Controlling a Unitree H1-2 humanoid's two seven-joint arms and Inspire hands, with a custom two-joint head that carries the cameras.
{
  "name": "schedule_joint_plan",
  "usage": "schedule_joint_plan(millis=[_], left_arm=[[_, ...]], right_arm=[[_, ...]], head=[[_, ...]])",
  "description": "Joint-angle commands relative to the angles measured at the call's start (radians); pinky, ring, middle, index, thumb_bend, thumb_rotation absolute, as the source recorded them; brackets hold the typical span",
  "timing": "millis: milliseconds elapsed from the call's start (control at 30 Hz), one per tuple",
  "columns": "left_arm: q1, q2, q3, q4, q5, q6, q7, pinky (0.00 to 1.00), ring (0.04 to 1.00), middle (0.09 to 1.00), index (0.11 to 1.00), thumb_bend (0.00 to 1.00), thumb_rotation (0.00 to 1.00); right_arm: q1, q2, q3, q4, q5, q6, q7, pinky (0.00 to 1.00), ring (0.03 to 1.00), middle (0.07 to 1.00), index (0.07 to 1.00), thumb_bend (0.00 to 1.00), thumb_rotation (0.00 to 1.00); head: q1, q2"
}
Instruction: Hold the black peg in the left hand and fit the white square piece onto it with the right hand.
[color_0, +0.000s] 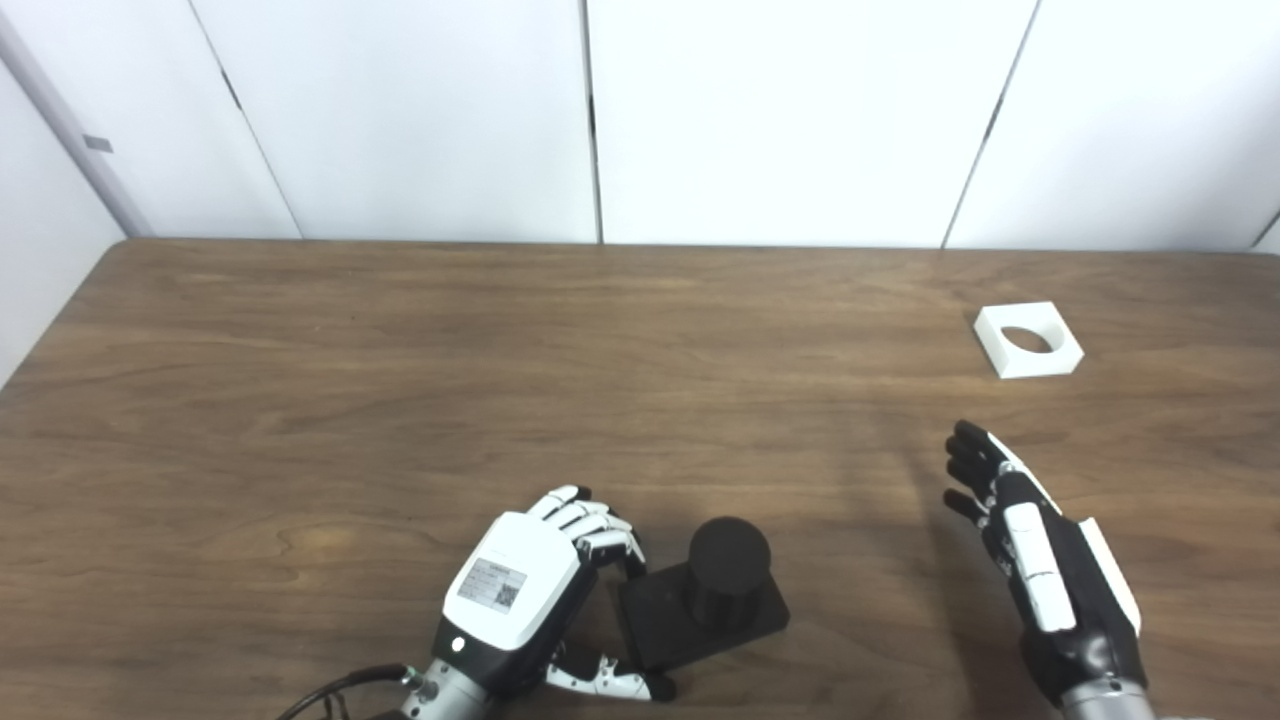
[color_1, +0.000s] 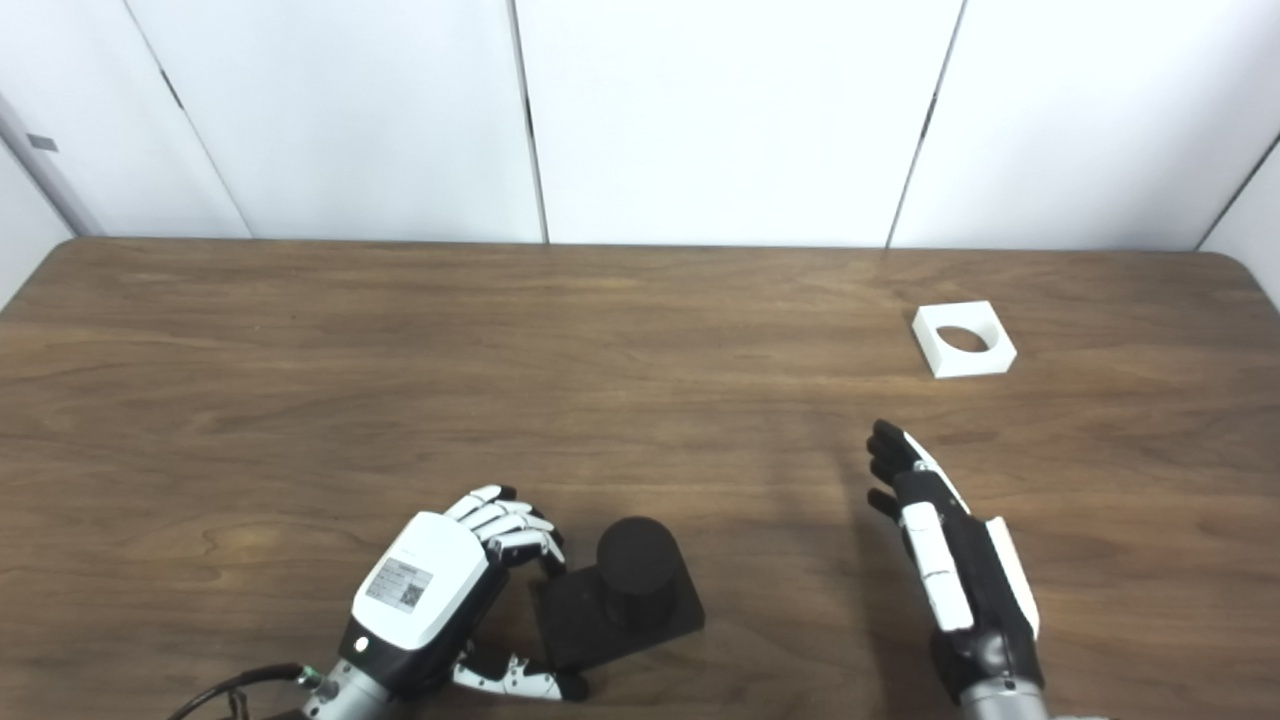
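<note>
My left hand (color_0: 520, 590) curls its fingers at the far-left corner of the black peg (color_0: 728, 572), which stands on its square base on the surface, not yet lifted. My right hand (color_0: 1040, 565) hovers spread and empty, with the white square piece (color_0: 1028, 340) lying flat well beyond its fingertips. It looks light, rigid and smooth, so I would pinch it across two opposite outer edges.

A brown wood grain is shown by the worktop (color_0: 400, 380); the peg (color_0: 728, 565) is black, the square piece (color_0: 1028, 340) white, both hands black-and-white.
</note>
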Motion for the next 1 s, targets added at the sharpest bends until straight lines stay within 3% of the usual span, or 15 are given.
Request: schedule_joint_plan(millis=[0, 33, 67, 100, 167, 200, 233, 267, 333, 500, 667, 967], left_arm=[[0.002, 0.028, 0.013, 0.046, 0.022, 0.012, -0.058, 0.82, 0.754, 0.689, 0.488, 0.52, 0.05], [0.002, 0.028, 0.016, 0.045, 0.017, 0.012, -0.062, 0.82, 0.753, 0.69, 0.488, 0.52, 0.05], [0.002, 0.028, 0.021, 0.045, 0.002, 0.008, -0.063, 0.82, 0.753, 0.69, 0.488, 0.52, 0.05], [0.003, 0.027, 0.026, 0.045, -0.009, 0.004, -0.064, 0.82, 0.75, 0.688, 0.488, 0.52, 0.05], [0.002, 0.023, 0.034, 0.05, -0.03, -0.004, -0.066, 0.81, 0.749, 0.687, 0.488, 0.52, 0.05], [0.001, 0.02, 0.038, 0.052, -0.037, -0.007, -0.067, 0.81, 0.748, 0.687, 0.488, 0.52, 0.05], [0.001, 0.019, 0.04, 0.053, -0.043, -0.01, -0.069, 0.8, 0.748, 0.688, 0.488, 0.52, 0.05], [0.002, 0.017, 0.042, 0.052, -0.049, -0.011, -0.072, 0.8, 0.749, 0.689, 0.488, 0.52, 0.05], [0.001, 0.015, 0.044, 0.055, -0.058, -0.014, -0.076, 0.8, 0.75, 0.691, 0.488, 0.52, 0.05], [0.0, 0.013, 0.043, 0.073, -0.059, -0.027, -0.071, 0.78, 0.742, 0.689, 0.488, 0.52, 0.05], [0.003, 0.01, 0.047, 0.087, -0.05, -0.046, -0.053, 0.78, 0.738, 0.69, 0.488, 0.52, 0.05], [0.006, 0.005, 0.057, 0.082, -0.067, -0.046, -0.062, 0.79, 0.751, 0.708, 0.488, 0.52, 0.05]], right_arm=[[-0.019, 0.002, 0.009, -0.074, -0.051, 0.021, 0.007, 0.95, 0.942, 0.912, 0.878, 0.51, 0.81], [-0.025, -0.01, 0.013, -0.087, -0.079, 0.039, 0.009, 0.98, 0.97, 0.931, 0.871, 0.49, 0.73], [-0.041, -0.041, 0.015, -0.112, -0.127, 0.07, 0.021, 0.99, 0.975, 0.934, 0.869, 0.48, 0.71], [-0.053, -0.059, 0.015, -0.128, -0.159, 0.091, 0.03, 0.94, 0.95, 0.918, 0.862, 0.49, 0.6], [-0.088, -0.102, 0.003, -0.157, -0.202, 0.151, 0.056, 0.85, 0.903, 0.899, 0.85, 0.51, 0.51], [-0.108, -0.129, -0.002, -0.162, -0.224, 0.173, 0.072, 0.67, 0.79, 0.88, 0.842, 0.53, 0.42], [-0.13, -0.169, -0.003, -0.165, -0.255, 0.194, 0.094, 0.7, 0.809, 0.88, 0.841, 0.53, 0.36], [-0.157, -0.22, -0.001, -0.16, -0.314, 0.213, 0.129, 0.7, 0.818, 0.882, 0.847, 0.53, 0.35], [-0.217, -0.336, 0.014, -0.127, -0.422, 0.225, 0.188, 0.86, 0.9, 0.883, 0.824, 0.55, 0.32], [-0.349, -0.504, 0.047, 0.007, -0.531, 0.224, 0.291, 0.91, 0.99, 0.925, 0.783, 0.72, 0.16], [-0.462, -0.571, 0.084, 0.135, -0.611, 0.214, 0.355, 0.99, 1.0, 0.964, 0.792, 0.78, 0.15], [-0.631, -0.591, 0.174, 0.413, -0.689, 0.105, 0.36, 0.99, 1.0, 0.982, 0.793, 0.88, 0.26]], head=[[-0.016, -0.001], [-0.028, -0.003], [-0.038, -0.005], [-0.038, -0.005], [-0.063, -0.011], [-0.073, -0.013], [-0.073, -0.013], [-0.083, -0.016], [-0.095, -0.018], [-0.127, -0.034], [-0.134, -0.039], [-0.175, -0.048]])
